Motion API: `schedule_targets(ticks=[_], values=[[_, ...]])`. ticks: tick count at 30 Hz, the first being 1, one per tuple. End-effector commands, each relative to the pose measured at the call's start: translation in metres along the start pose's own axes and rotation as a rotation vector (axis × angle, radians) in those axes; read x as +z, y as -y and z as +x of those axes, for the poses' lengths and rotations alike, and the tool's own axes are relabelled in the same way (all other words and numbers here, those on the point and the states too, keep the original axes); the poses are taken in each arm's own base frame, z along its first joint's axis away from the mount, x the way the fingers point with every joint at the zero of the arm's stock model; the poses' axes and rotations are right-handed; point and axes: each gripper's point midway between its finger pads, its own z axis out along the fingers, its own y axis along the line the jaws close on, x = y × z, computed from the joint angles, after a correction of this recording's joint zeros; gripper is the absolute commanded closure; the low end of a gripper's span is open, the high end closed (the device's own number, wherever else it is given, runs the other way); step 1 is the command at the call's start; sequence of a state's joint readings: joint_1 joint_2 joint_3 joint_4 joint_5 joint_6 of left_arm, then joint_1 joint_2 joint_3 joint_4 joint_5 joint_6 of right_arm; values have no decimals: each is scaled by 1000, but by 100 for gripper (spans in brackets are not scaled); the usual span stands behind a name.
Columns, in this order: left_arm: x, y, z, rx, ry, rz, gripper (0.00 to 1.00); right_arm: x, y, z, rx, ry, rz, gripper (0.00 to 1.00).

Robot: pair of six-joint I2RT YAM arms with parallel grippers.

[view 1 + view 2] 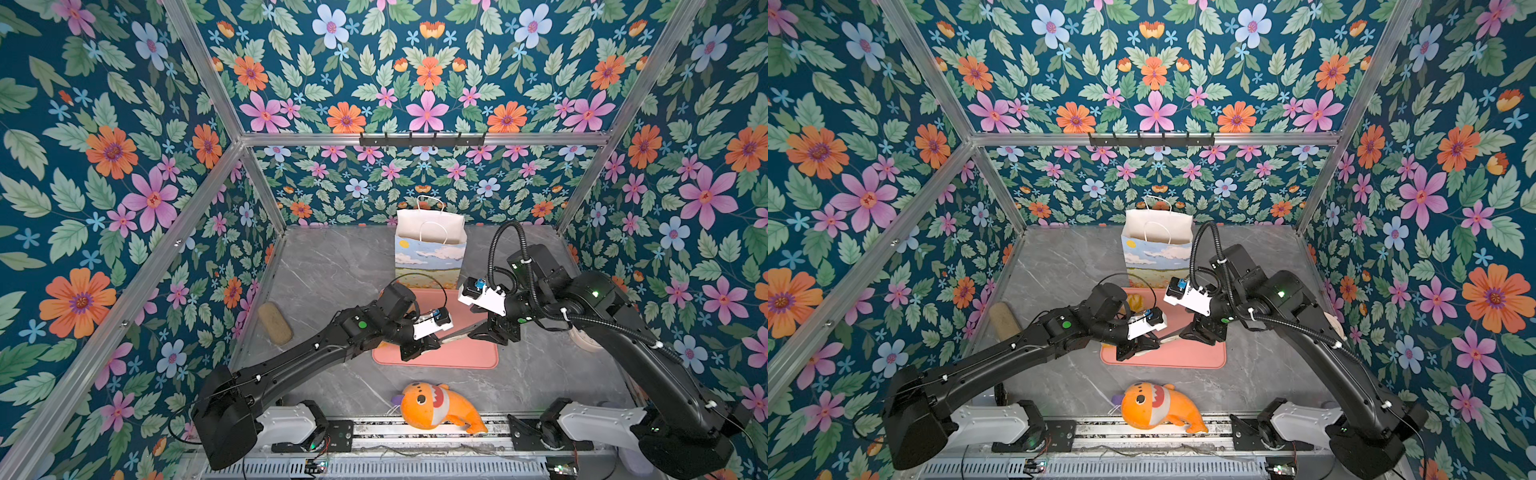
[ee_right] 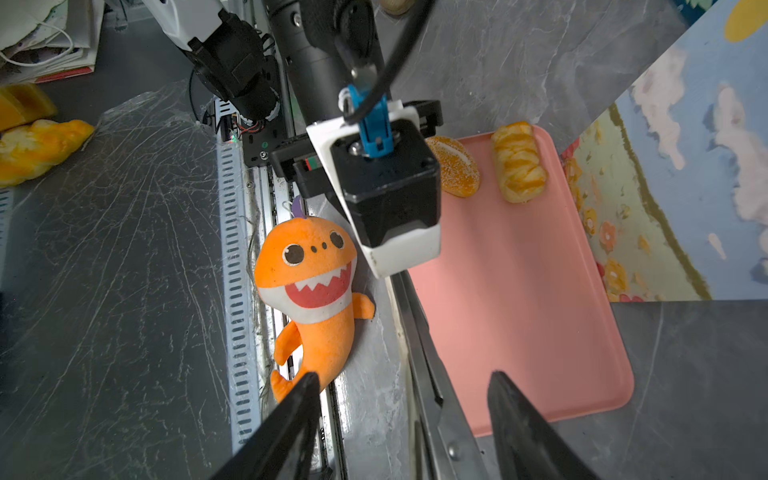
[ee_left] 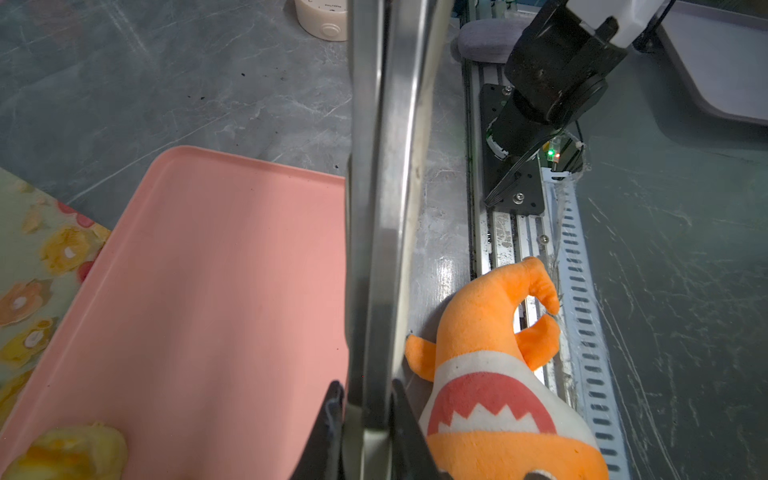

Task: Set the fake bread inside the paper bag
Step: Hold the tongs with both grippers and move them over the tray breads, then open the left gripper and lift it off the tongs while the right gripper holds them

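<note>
**Left claw.** My left claw [image 3: 365,386] is nearly closed and clamped on a pair of metal tongs [image 3: 374,208]. In the left wrist view both fingers [image 3: 332,415] press against the tongs' flat sides. In both top views the claw hangs over the near left part of the tray [image 1: 478,357], and the tongs run from it towards my right claw [image 2: 403,376].

**Right claw.** It stands well open and holds nothing. In the right wrist view the tongs pass through the gap between its fingers [image 2: 519,424] and touch neither where I can see them. Contact lower down cannot be judged. This claw hangs over the right part of the tray.

**Bread.**
- A sesame roll [image 2: 455,166] lies on the tray.
- A striped bun [image 2: 518,162] lies beside it, close but apart.
- Both are at the tray's left end, the bun nearer the bag.
- One more glossy yellow pastry [image 2: 37,149] lies beyond the rail [image 2: 237,249], off the table [image 1: 332,270].

**Bag.** The bag [image 1: 430,253] stands upright on the table, just behind the tray's far edge, with its mouth open and its handles up. Its floor is hidden from every view.

**Other items.**
- An orange fish [image 1: 436,407] lies at the table's near edge, partly on the rail.
- A tan block [image 1: 275,323] lies at the left edge, well apart from the tray.
</note>
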State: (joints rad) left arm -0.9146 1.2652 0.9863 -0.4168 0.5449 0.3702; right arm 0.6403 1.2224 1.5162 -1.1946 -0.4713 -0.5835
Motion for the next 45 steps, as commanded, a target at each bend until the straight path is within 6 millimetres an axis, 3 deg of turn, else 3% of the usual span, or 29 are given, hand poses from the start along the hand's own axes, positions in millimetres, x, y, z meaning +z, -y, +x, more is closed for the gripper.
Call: schedule_targets(ticks=[1, 18, 26, 35, 45], values=[[-2, 1, -6, 26, 6, 3, 90, 7, -8, 8, 3, -29, -55, 35], [-11, 8, -19, 55, 26, 38, 89, 32, 10, 24, 35, -119, -39, 35], [-12, 10, -23, 69, 38, 48, 89, 34, 8, 25, 37, -121, -52, 48], [-15, 9, -27, 82, 43, 41, 90, 39, 6, 35, 63, -162, -67, 45], [-14, 7, -26, 82, 35, 37, 91, 36, 7, 35, 55, -158, -54, 50]])
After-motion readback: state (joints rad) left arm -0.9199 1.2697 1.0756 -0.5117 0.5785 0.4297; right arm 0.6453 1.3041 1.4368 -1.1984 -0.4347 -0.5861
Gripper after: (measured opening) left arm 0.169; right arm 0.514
